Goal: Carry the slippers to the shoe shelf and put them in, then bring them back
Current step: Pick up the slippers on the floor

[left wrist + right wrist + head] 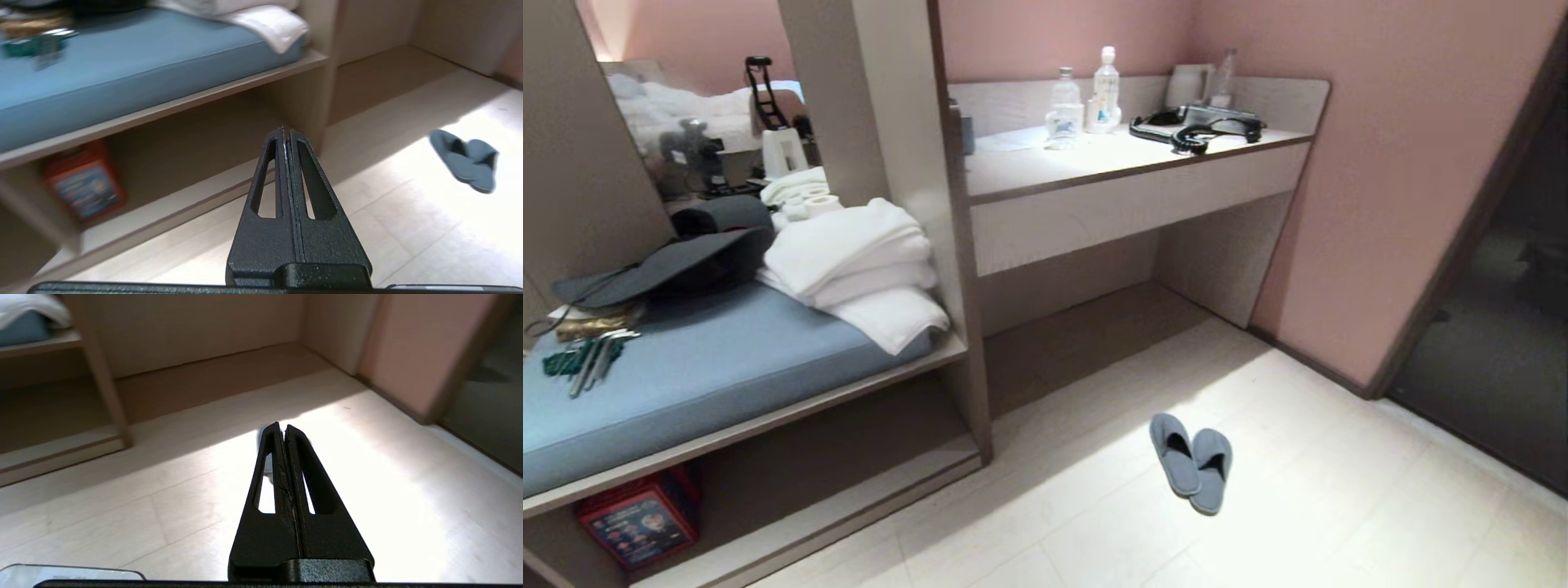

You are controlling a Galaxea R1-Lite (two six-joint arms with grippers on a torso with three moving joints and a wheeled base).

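at the far left you have the bench with its blue cushion, a dark hat and folded white towels stacked toward the cushion's right end, one towel hanging over the front edge. under the bench the open cubby holds a red box at its left end; the rest of its floor lies in shadow. your left gripper hangs low above the floor, pointing at that cubby's right end, fingers pressed together on nothing. moving right, past the upright panel, the desk counter carries bottles and a black telephone, with a taller recess below it. the slippers lie on the pale floor in the bright patch, side by side and touching, toes away from you, well apart from the bench and out in front of the desk recess. your right gripper hovers over that lit floor, fingers together and empty.
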